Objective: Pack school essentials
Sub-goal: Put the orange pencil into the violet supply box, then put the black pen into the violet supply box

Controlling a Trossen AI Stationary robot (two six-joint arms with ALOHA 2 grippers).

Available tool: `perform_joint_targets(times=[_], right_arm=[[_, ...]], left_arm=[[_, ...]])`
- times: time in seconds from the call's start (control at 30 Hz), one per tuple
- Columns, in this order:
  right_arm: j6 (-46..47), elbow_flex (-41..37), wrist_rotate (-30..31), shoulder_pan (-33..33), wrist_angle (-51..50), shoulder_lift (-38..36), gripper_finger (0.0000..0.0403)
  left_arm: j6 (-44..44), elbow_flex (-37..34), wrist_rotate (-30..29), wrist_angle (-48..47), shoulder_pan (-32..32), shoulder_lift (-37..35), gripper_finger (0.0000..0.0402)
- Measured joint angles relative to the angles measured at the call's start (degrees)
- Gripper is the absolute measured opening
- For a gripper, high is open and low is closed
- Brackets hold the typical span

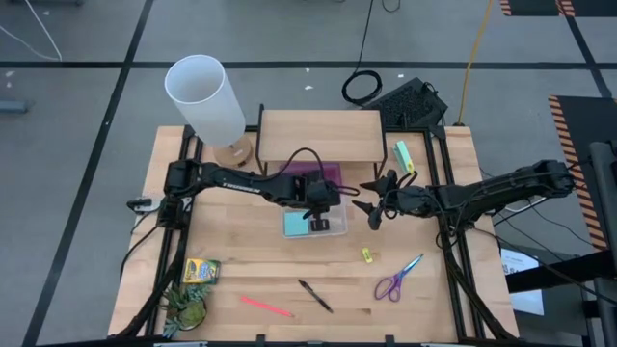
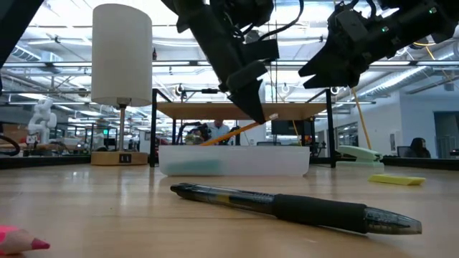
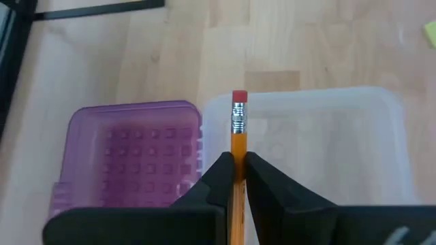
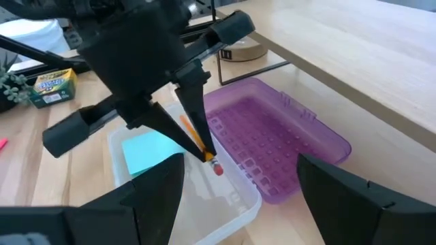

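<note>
On the left side of the table the yellow-green crayon box [image 1: 201, 271] is lying near the front edge, and the thin pink stick [image 1: 265, 306] and the black pen [image 1: 315, 296] are resting a little to its right, all of them untouched.

Toward the middle, the left gripper [image 1: 319, 207] is hanging over the clear box [image 1: 333, 225]. Its fingers [image 3: 272, 197] are closed tightly on a yellow pencil [image 3: 238, 153]. The pencil is tilted, with its red eraser end pointing up and to the right, above the empty part of the box's floor. The light-blue note pad [image 4: 146, 151] is already lying inside, on the side away from the eraser. The purple lid [image 4: 272, 146] is lying open beside the box, touching it along one edge.

I judge that the next move depends on this: the pencil's long axis is running roughly along the length of the box, so it needs only to go lower before release.

Further right, the right gripper [image 1: 370, 206] is waiting just beside the box with its fingers spread wide and holding nothing. The tiny yellow piece [image 1: 367, 254] and the scissors [image 1: 398, 280] are lying nearer to this arm, in front of it.
</note>
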Motion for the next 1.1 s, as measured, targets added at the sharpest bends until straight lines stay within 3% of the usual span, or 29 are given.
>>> perform_joint_targets(times=[0.27,0.7,1.0,1.1], right_arm=[[0.1,0.0,-0.2,0.0,0.0,0.0,0.0276],[0.1,0.0,-0.3,0.0,-0.1,0.0,0.0276],[0.0,0.0,-0.4,0.0,-1.0,0.0,0.0276],[0.0,0.0,-0.4,0.0,-0.9,0.0,0.0276]], left_arm=[[0.0,0.0,1.2,-3.5,0.1,0.0,0.0044],[-3.8,-0.1,1.2,-6.7,-0.7,-1.7,0.0166],[-0.5,0.0,1.6,-15.2,-11.1,-8.4,0.0164],[2.7,0.0,6.6,-14.5,-15.2,-7.8,0.0157]])
